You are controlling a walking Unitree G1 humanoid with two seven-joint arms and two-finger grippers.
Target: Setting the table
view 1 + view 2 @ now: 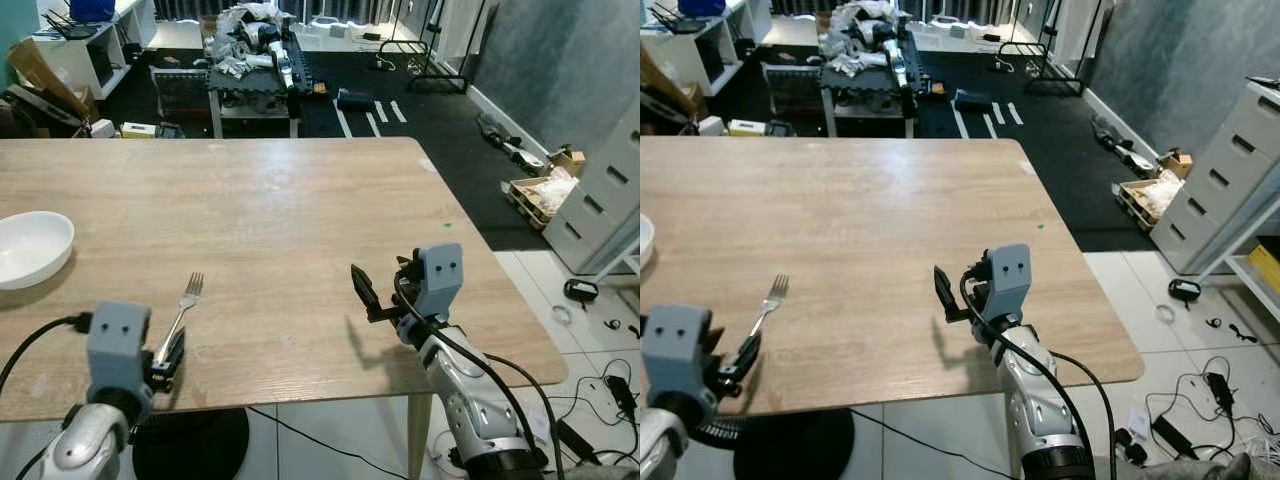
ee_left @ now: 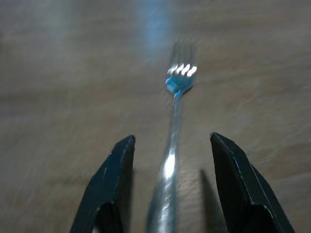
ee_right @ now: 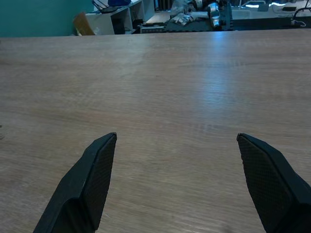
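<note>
Straddling the fork [image 2: 170, 165], the left claw [image 1: 168, 358] sits at the handle end with its fingers apart and not touching the metal; the fork lies flat on the worktop [image 1: 300, 220], well to the right of the white bowl [image 1: 30, 248], tines pointing away from the robot; judging by this, the grasp is the step in hand, and the next move calls for squeezing onto the handle; the right claw [image 1: 362, 290] hovers spread wide, right of the fork, holding nothing

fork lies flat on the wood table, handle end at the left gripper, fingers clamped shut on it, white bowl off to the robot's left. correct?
Not quite: the left gripper is open. In the left wrist view its fingers stand apart on either side of the fork handle with gaps showing. The fork does lie flat on the table, and the white bowl sits to the left.
</note>
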